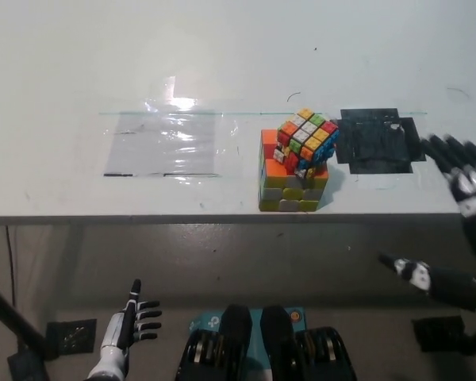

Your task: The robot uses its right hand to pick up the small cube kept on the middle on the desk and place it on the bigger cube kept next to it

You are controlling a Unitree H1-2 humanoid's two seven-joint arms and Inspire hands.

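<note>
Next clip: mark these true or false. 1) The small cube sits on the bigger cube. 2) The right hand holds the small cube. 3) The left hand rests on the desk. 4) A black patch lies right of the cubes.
1) True: the small cube sits tilted on the bigger cube.
2) False: the right hand is open at the picture's right edge, clear of both cubes.
3) False: the left hand hangs open below the desk edge.
4) True: the black patch lies there.

glossy plastic small cube (305, 140), smooth matt desk (222, 55)
</note>
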